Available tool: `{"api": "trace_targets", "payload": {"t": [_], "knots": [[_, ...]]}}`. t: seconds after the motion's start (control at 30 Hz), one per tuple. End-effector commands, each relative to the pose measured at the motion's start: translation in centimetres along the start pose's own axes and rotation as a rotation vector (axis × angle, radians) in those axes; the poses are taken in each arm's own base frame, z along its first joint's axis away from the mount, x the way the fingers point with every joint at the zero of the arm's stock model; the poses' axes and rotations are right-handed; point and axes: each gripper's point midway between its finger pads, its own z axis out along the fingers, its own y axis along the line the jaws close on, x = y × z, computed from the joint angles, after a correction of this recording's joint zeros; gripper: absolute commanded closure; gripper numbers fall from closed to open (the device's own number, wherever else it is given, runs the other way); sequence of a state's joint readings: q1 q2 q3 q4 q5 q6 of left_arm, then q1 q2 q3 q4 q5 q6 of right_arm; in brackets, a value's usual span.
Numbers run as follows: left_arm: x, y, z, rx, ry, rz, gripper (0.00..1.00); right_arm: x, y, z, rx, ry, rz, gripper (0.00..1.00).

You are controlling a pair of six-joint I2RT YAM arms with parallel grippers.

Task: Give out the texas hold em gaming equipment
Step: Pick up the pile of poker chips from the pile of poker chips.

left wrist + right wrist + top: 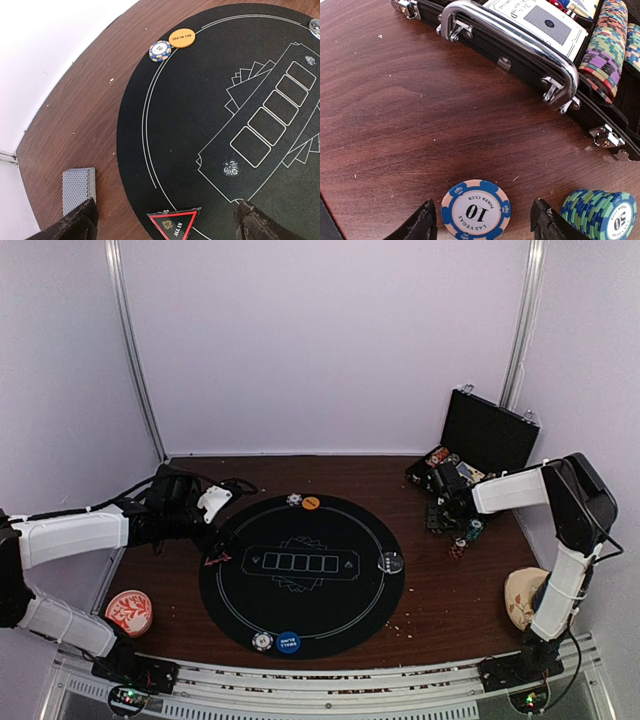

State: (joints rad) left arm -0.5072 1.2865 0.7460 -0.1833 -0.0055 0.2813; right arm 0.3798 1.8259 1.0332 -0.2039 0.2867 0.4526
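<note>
Poker chip (pixel 476 210), blue-white "10", lies flat on bare tabletop (pixel 395 125). The right claw (pixel 482 204) straddles it with jaws apart and a gap on each side, not gripping. One tipped stack of green-blue "50" chips (pixel 600 212) sits just outside one finger. Open wood runs between the chip and the case (pixel 520 55) front wall with its chrome handle (pixel 510 30).

Over the mat (pixel 210 100) left rim, the left claw (pixel 166 209) is wide open, holding nothing. One red triangle marker (pixel 174 225) lies at that rim, and one card deck (pixel 78 189) lies on wood just off the mat.

On the mat are two single chips, far rim (pixel 160 50) and near rim (pixel 262 641). Three button discs: orange (pixel 182 37), blue (pixel 288 642), clear (pixel 390 562).
</note>
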Motion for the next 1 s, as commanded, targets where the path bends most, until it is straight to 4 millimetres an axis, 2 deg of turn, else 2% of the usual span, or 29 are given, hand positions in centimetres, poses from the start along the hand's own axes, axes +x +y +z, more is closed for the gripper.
{"api": "trace_targets", "payload": {"t": [0.0, 0.23, 0.97], "knots": [[-0.1, 0.52, 0.28, -0.024, -0.016, -0.015, 0.02, 0.61, -0.12, 0.77, -0.005, 0.014, 0.006, 0.36], [-0.1, 0.48, 0.32, -0.024, -0.016, -0.015, 0.02, 0.62, -0.12, 1.01, -0.005, 0.012, 0.008, 0.37], [0.09, 0.46, 0.54, -0.024, -0.008, -0.016, 0.02, 0.4, -0.03, 1.06, -0.008, 0.008, 0.009, 0.67]]}}
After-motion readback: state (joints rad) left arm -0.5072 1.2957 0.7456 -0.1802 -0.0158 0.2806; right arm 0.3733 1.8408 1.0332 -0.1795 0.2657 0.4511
